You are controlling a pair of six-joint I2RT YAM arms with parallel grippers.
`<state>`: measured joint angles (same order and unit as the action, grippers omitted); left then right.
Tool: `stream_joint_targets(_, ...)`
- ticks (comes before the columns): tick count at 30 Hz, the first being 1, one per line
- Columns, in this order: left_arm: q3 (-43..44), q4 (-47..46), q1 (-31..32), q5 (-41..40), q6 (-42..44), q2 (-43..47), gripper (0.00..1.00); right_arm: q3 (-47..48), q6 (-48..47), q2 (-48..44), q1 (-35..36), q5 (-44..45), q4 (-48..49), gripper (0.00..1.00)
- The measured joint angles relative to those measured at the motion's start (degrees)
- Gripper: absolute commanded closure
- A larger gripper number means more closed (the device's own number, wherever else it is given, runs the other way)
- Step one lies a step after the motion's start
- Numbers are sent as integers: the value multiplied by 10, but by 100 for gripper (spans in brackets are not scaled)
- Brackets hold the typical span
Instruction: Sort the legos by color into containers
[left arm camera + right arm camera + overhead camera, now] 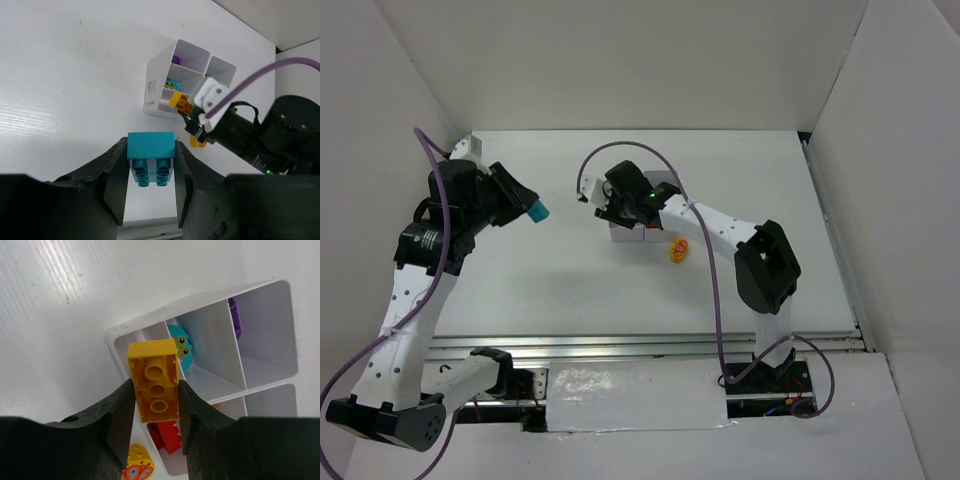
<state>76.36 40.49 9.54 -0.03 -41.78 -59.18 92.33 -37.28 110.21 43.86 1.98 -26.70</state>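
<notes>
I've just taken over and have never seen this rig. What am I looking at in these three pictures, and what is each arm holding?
This is a robot: a left arm and a right arm at a white table. The overhead picture looks down from above and behind; the other two come from cameras on each wrist. The left claw grips a teal brick. The right claw holds a yellow brick over the white container, whose compartments hold a teal piece with eyes, a purple brick and a red brick. A patterned yellow brick lies loose on the table.
</notes>
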Motion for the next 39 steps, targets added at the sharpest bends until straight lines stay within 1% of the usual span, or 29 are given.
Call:
stream_joint_targets(6,-15,-2,0,14,17,8,100,25,-12,43,0,28,-6,99)
stream_joint_targets(8,-16,-2,0,14,25,8,100,25,-12,45,-1,34,-9,89)
stream_joint_targets(9,-16,-2,0,15,27,8,100,25,-12,46,-1,38,-8,87)
stream_joint_targets(13,-16,-3,0,19,28,8,100,21,-11,45,-3,52,6,72)
stream_joint_targets(14,-17,-5,0,20,29,8,100,19,-11,45,-4,54,6,67)
stream_joint_targets(15,-17,-7,0,22,29,8,100,18,-10,45,-5,54,7,58)
stream_joint_targets(16,-17,-9,0,23,29,8,100,17,-9,45,-6,54,7,57)
stream_joint_targets(18,-17,-11,0,25,29,8,100,16,-5,45,-8,54,7,52)
stream_joint_targets(22,-17,-11,0,30,29,8,100,8,1,45,-11,53,12,50)
stream_joint_targets(23,-17,-12,0,31,29,8,100,5,2,45,-11,52,12,42)
stream_joint_targets(24,-17,-12,0,33,29,8,100,1,5,44,-12,51,13,40)
stream_joint_targets(30,-18,-18,0,37,30,8,100,-12,9,40,-13,42,14,40)
stream_joint_targets(37,-30,-27,0,44,33,8,100,-26,34,3,-15,14,32,41)
stream_joint_targets(39,-38,-35,0,49,35,7,100,-48,57,-34,-21,-2,46,36)
